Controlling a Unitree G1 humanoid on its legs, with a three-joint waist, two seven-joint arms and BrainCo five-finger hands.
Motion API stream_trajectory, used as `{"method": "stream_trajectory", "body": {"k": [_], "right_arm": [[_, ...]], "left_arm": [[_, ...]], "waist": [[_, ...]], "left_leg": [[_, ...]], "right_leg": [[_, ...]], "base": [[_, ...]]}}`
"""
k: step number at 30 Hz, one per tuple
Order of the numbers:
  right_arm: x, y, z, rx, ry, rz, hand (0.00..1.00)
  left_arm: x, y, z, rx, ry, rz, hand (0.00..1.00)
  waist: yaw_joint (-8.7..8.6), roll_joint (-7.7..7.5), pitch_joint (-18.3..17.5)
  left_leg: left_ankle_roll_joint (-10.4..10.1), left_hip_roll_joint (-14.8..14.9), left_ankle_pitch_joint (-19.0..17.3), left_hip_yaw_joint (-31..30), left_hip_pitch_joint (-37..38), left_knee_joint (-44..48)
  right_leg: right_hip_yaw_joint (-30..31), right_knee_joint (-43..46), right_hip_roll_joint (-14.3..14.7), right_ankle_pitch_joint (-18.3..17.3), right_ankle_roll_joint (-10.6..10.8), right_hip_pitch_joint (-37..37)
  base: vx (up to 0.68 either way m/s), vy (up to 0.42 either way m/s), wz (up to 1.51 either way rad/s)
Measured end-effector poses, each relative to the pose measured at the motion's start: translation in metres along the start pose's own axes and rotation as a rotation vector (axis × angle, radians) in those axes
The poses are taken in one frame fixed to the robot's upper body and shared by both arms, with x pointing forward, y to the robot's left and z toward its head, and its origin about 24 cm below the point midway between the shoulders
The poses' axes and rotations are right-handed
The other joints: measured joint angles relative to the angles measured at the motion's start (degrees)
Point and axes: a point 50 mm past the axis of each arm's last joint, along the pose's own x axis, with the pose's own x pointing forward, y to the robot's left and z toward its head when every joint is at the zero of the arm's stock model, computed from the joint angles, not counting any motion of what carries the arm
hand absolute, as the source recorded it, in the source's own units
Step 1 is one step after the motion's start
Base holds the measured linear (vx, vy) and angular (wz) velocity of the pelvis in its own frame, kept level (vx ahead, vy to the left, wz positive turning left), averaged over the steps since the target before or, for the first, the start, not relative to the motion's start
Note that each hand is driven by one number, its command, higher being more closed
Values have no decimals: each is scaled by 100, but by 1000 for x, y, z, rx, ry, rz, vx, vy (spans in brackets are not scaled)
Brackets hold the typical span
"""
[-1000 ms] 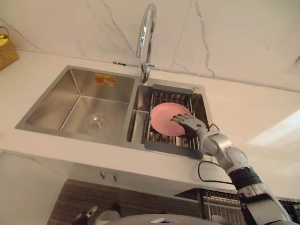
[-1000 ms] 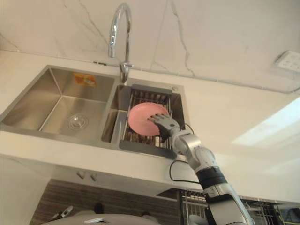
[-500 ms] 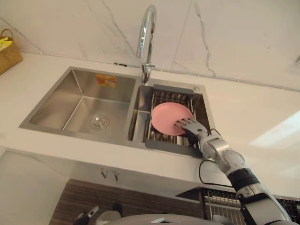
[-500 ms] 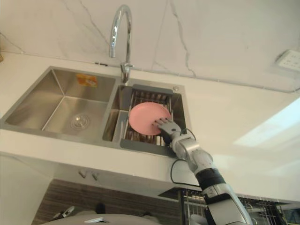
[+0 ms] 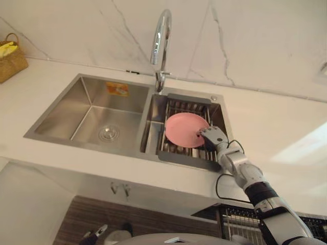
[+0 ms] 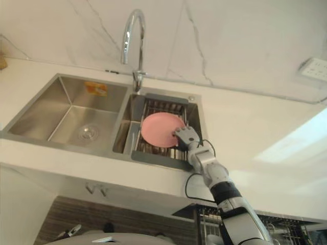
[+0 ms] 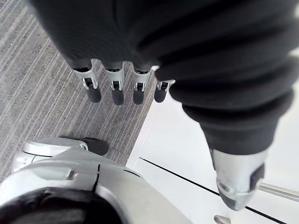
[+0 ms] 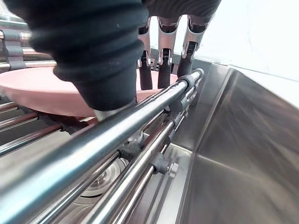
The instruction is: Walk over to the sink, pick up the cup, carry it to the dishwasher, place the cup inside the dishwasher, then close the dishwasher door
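Pink plate (image 5: pixel 183 130), not a cup, is the item at the sink (image 5: pixel 82 144). It lies flat on the wire rack (image 5: pixel 186 159) that fills the right basin, across most of the rack's width and clear of its far edge.

Surroundings:
1. A chrome tap (image 5: pixel 161 43) rises from the sink's far rim, at the divide between the 2 basins and beyond the plate.
2. The left basin holds a round drain (image 5: pixel 108 133) in its floor and an orange sticker (image 5: pixel 117 89) on its far wall.
3. A wicker basket (image 5: pixel 11 60) stands at the far left corner of the white counter (image 5: pixel 286 127), well apart from the sink.
4. A wall socket (image 6: pixel 314 66) sits on the marbled wall at the far right.

Obstruction: in the right wrist view a rack rail (image 8: pixel 140 112) runs across in front of the plate's near rim and hides the thumb tip.

Right hand (image 5: pixel 214 137) is at the plate's right rim. Its fingers (image 8: pixel 162 56) reach down onto the plate's upper face with dark tips touching it, and the thumb drops at the rim beneath, with the hand still closing on the rim.

Left hand (image 7: pixel 140 37) hangs over grey floor beside a white cabinet front, fingers straight, nothing in it
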Motion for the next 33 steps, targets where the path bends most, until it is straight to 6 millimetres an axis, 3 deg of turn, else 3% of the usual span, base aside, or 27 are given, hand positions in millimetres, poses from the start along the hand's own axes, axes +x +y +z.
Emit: {"method": "stream_trajectory", "body": {"k": [9, 20, 33], "right_arm": [[3, -2, 3, -5, -45, -15, 100], [4, -9, 8, 119, -67, -111, 100], [-1, -55, -12, 264, 6, -385, 100]], "left_arm": [[0, -1, 1, 5, -2, -4, 0], [0, -1, 2, 5, -13, -5, 0], [-3, 2, -6, -17, -13, 9, 0]], "waist": [[-7, 12, -18], [-14, 12, -18], [-132, 42, -19]], "left_leg": [[11, 5, -4, -3, -22, 2], [4, 17, -5, 27, 48, 1], [-13, 27, -19, 95, 50, 4]], "right_leg": [[-18, -18, 9, 8, 51, -6], [-18, -44, 12, 17, 53, 62], [41, -60, 5, 51, 66, 36]], "base": [[32, -7, 0], [-17, -6, -1], [0, 0, -1]]}}
